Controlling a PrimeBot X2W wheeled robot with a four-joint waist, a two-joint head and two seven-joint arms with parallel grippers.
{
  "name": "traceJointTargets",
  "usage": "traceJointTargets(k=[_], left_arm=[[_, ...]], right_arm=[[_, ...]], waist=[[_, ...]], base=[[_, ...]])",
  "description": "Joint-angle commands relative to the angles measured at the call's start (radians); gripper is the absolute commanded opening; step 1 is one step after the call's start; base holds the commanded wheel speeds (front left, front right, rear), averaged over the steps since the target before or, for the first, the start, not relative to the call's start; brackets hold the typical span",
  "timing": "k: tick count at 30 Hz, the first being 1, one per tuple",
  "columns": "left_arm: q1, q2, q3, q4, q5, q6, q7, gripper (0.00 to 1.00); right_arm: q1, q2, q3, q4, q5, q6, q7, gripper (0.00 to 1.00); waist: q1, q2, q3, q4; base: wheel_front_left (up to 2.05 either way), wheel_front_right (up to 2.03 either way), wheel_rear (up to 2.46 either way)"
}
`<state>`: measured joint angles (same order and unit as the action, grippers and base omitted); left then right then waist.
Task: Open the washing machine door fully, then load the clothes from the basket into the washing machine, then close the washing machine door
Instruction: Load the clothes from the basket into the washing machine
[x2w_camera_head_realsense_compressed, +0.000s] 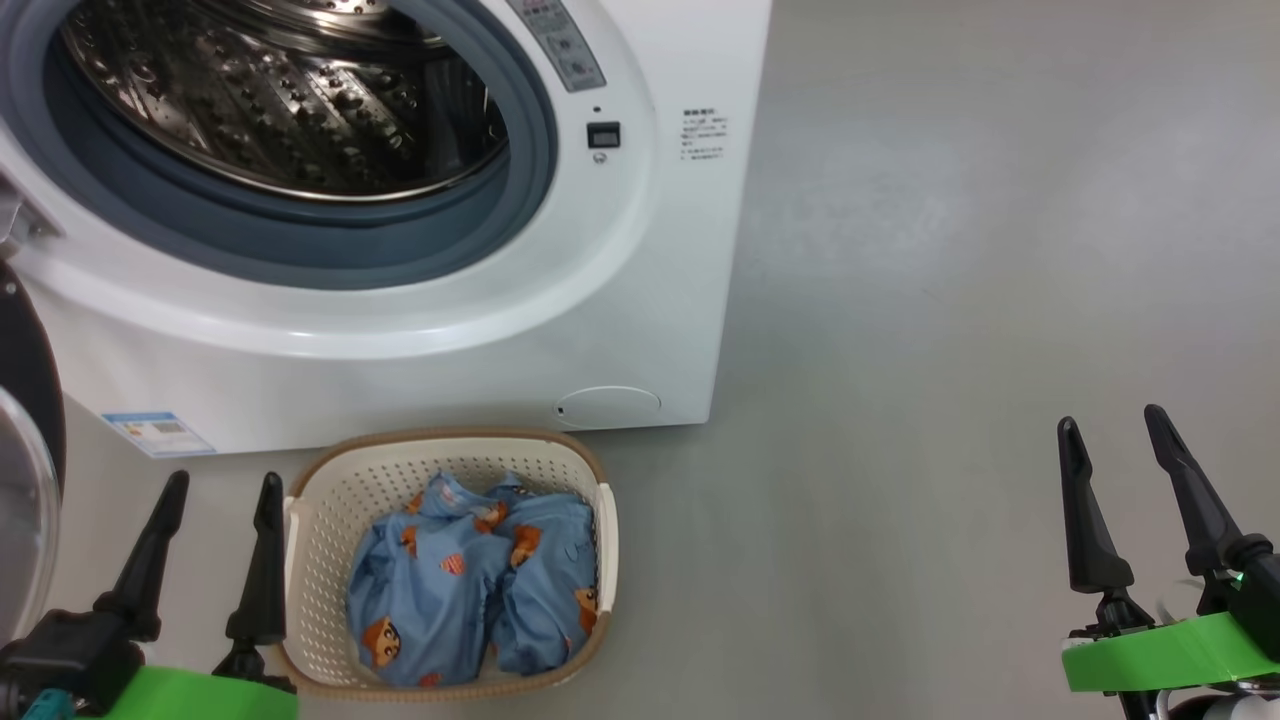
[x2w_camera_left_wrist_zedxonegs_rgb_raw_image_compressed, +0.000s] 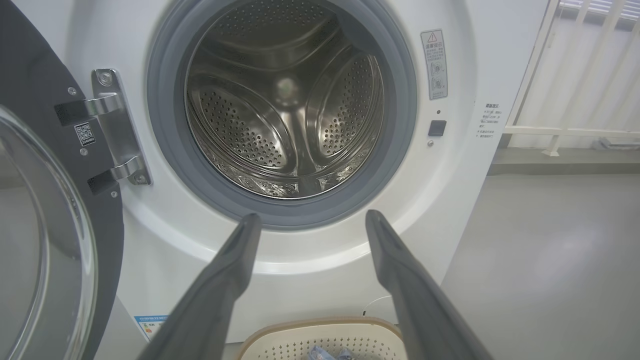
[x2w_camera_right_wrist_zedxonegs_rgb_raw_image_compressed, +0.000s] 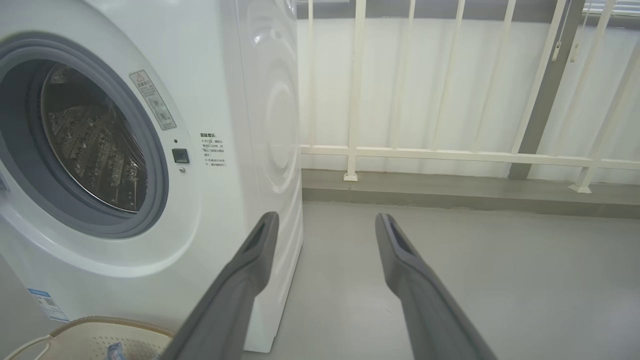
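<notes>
Door's dealt with: the washing machine door (x2w_camera_left_wrist_zedxonegs_rgb_raw_image_compressed: 50, 200) stands swung wide at the left, drum bare. Loading looks like the step in hand. The left gripper (x2w_camera_head_realsense_compressed: 224, 480) hangs empty, fingers spread, just beside the basket (x2w_camera_head_realsense_compressed: 320, 520); the right gripper (x2w_camera_head_realsense_compressed: 1111, 418), equally wide, is well apart. The clothes (x2w_camera_head_realsense_compressed: 480, 590) lie bundled in the basket (right before the washing machine (x2w_camera_head_realsense_compressed: 640, 300)). Next call: dip in, pinch.

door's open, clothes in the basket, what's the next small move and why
Probably lower the open left gripper into the cream perforated plastic basket onto the light blue printed fabric clothes. The round black glass-windowed door already stands swung aside, the steel drum looks empty, and that gripper sits right beside the basket.
</notes>
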<state>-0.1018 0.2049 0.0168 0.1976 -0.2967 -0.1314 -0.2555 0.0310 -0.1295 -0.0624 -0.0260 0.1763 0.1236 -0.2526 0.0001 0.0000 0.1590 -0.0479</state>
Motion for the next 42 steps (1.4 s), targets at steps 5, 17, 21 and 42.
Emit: traceJointTargets(k=[5,17,21,42], left_arm=[[-0.042,0.022,0.028,-0.008,0.020,0.001,-0.006,1.00],[-0.055,-0.019,0.019,0.106,0.039,0.001,-0.006,1.00],[-0.076,-0.035,0.026,0.161,0.054,0.001,-0.006,1.00],[-0.252,-0.043,-0.028,0.514,0.093,0.001,-0.006,1.00]], right_arm=[[-0.024,-0.013,0.024,-0.028,-0.006,0.007,-0.009,1.00],[-0.040,-0.006,0.029,-0.029,-0.008,0.007,-0.009,1.00],[-0.051,-0.004,0.033,-0.032,-0.008,0.007,-0.009,1.00],[-0.136,0.019,0.047,-0.052,-0.015,0.007,-0.009,1.00]], waist=[[-0.0001,0.0000,0.011,-0.002],[-0.0001,0.0000,0.037,-0.005],[-0.0001,0.0000,0.054,-0.007],[-0.0001,0.0000,0.192,-0.026]], base=[[0.77,-0.88,0.11],[0.07,-0.07,0.00],[0.00,0.00,0.00],[0.00,0.00,0.00]])
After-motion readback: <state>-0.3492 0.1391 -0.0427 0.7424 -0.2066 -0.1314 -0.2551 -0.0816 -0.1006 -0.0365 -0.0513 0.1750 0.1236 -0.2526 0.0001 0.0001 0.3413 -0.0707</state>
